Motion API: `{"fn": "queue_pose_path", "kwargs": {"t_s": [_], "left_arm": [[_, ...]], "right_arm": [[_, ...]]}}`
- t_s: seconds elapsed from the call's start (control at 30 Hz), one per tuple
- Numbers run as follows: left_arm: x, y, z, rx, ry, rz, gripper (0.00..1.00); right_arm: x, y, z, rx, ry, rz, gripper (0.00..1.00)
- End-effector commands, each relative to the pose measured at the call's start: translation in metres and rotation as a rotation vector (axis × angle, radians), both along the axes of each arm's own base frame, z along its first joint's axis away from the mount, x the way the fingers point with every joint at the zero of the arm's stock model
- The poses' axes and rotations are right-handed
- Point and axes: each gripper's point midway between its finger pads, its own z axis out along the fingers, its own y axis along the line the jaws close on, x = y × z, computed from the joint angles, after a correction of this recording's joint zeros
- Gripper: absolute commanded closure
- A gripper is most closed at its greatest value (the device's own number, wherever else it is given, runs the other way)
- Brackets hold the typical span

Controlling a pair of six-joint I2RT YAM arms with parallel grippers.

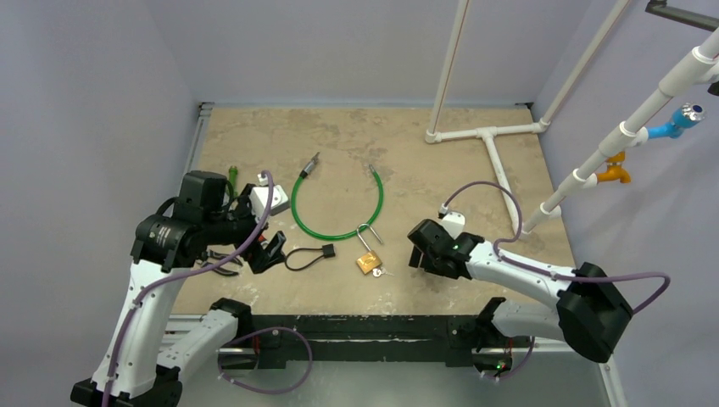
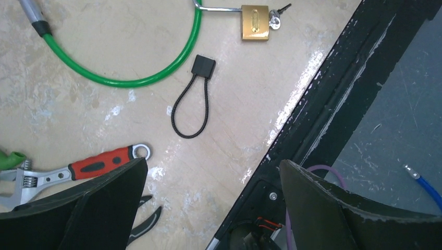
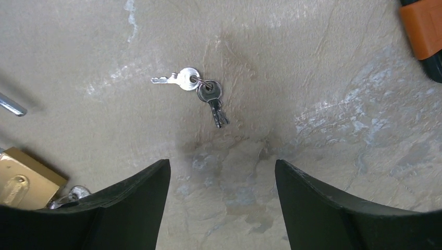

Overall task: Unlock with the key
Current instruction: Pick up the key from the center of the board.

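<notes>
A brass padlock [image 1: 368, 263] lies near the table's front, its shackle reaching the green cable loop [image 1: 339, 208]. A small key [image 2: 276, 18] sticks out of the padlock [image 2: 255, 22] in the left wrist view. A pair of keys on a ring [image 3: 200, 91] lies flat on the table ahead of my right gripper [image 3: 223, 208], which is open and empty, with the padlock [image 3: 23, 179] at its lower left. My left gripper [image 2: 213, 208] is open and empty over the table's front edge, well left of the padlock.
A black cable lock [image 2: 193, 99] lies between my left gripper and the padlock. A red-handled adjustable wrench [image 2: 99, 162] and pliers [image 2: 146, 219] lie by the left fingers. An orange and dark object [image 3: 425, 31] lies beyond the keys. A white pipe frame [image 1: 487, 136] stands at back right.
</notes>
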Motion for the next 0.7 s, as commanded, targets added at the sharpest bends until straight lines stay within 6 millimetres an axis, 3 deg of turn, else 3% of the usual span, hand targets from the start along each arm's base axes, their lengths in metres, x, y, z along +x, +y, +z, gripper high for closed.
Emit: {"fn": "queue_pose_path", "kwargs": {"t_s": [0.0,0.2,0.5,0.57,0.67], "left_arm": [[0.007,0.009,0.005,0.039,-0.028,0.046,0.0],[0.015,0.016,0.006,0.064,-0.067,0.095,0.0],[0.015,0.01,0.006,0.034,-0.05,0.08,0.0],[0.015,0.01,0.005,0.033,-0.049,0.079,0.0],[0.016,0.009,0.006,0.032,-0.052,0.078,0.0]], "right_arm": [[0.0,-0.003,-0.014,-0.007,0.017,-0.046,0.28],[0.003,0.002,-0.023,-0.022,0.039,-0.051,0.34],[0.004,0.001,-0.022,-0.014,0.026,-0.074,0.41],[0.014,-0.002,-0.018,-0.011,-0.006,-0.096,0.42],[0.023,0.009,-0.012,-0.026,-0.035,-0.059,0.44]]}}
